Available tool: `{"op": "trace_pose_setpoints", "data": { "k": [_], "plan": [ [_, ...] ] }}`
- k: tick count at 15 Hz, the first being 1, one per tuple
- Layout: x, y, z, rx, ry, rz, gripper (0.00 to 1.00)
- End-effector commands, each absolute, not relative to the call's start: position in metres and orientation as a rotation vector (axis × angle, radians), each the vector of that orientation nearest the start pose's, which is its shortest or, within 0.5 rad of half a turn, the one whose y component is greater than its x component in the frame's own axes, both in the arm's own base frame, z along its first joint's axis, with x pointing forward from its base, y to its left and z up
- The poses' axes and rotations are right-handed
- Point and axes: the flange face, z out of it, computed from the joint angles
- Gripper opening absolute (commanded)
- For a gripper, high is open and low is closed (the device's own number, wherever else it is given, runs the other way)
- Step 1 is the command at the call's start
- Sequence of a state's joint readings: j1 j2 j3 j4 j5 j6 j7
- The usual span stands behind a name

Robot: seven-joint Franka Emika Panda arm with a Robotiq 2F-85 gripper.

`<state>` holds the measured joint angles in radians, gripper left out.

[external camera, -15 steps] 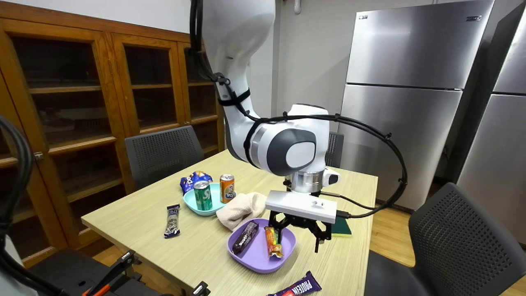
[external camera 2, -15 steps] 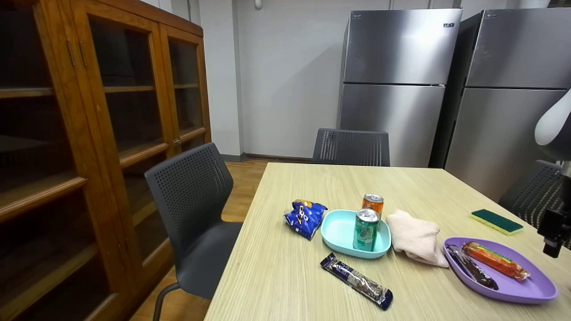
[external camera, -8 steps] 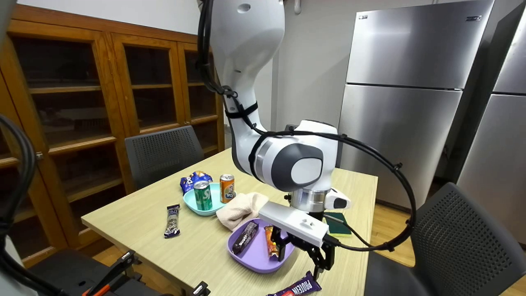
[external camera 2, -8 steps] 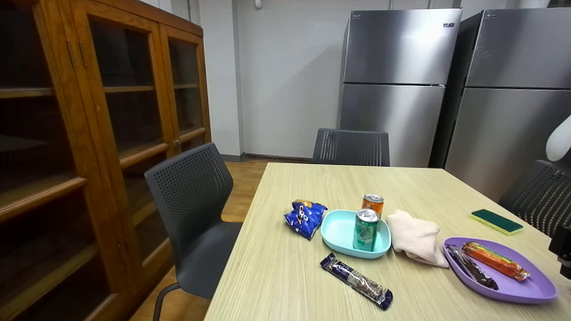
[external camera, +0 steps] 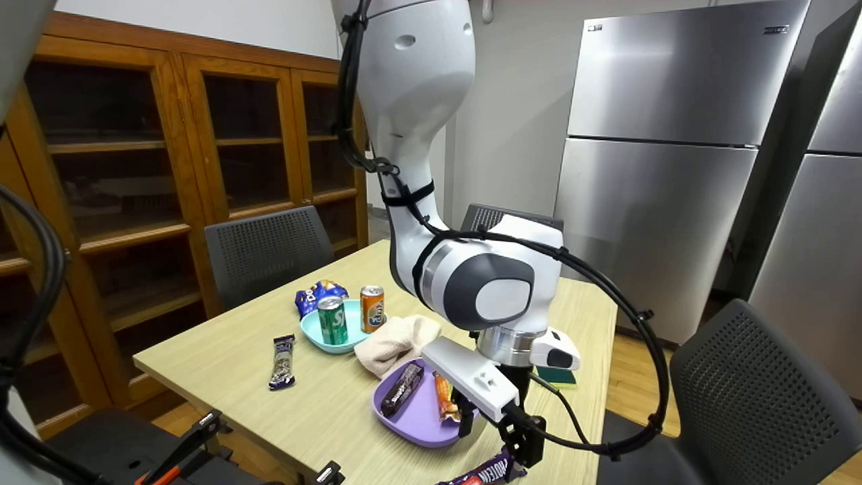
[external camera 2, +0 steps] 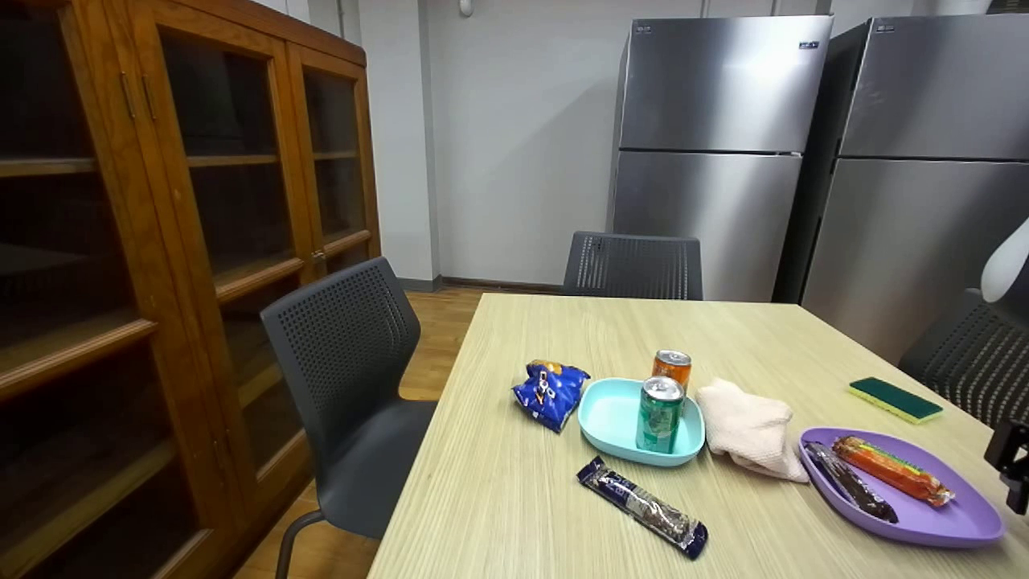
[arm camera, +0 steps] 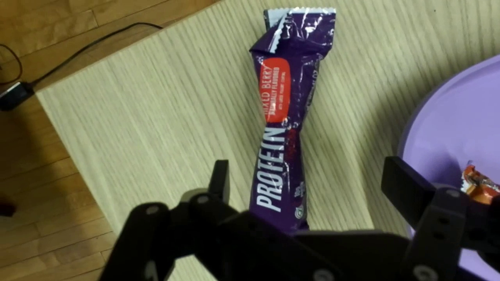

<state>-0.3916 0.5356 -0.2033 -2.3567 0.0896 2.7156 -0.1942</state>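
Observation:
A purple protein bar (arm camera: pixel 279 117) lies flat near a table corner in the wrist view, partly covered by the gripper body at its lower end. My gripper (arm camera: pixel 308 175) stands open above it, one finger on each side, the bar closer to the left finger. Nothing is held. In an exterior view the gripper (external camera: pixel 490 446) hangs low over one end of that bar (external camera: pixel 475 475). Beside it sits a purple plate (external camera: pixel 421 424) holding a dark-wrapped bar (external camera: pixel 402 391) and an orange-wrapped bar (external camera: pixel 444 397); the right finger overlaps the plate's rim in the wrist view.
A cream cloth (external camera 2: pixel 748 430) touches the purple plate. Farther off are a turquoise plate (external camera 2: pixel 607 422) with a green can (external camera 2: pixel 659 418) and an orange can (external camera: pixel 372 310), a blue snack bag (external camera 2: pixel 551 394), a navy-wrapped bar (external camera 2: pixel 643 508) and a green sponge (external camera 2: pixel 895 400). Chairs surround the table.
My gripper has come down toward the purple protein bar, and the wrist has turned. The fingers stay apart. The objects on the table have not moved.

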Motion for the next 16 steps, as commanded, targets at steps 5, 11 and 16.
{"op": "trace_pose_setpoints", "data": {
  "k": [5, 11, 16],
  "plan": [
    [0.3877, -0.2912, 0.0868, -2.999, 0.870, 0.286, 1.00],
    [0.3875, -0.2938, 0.0834, -3.006, 0.868, 0.283, 0.65],
    [0.3860, -0.2960, 0.0833, -3.006, 0.871, 0.287, 0.27]
  ]
}}
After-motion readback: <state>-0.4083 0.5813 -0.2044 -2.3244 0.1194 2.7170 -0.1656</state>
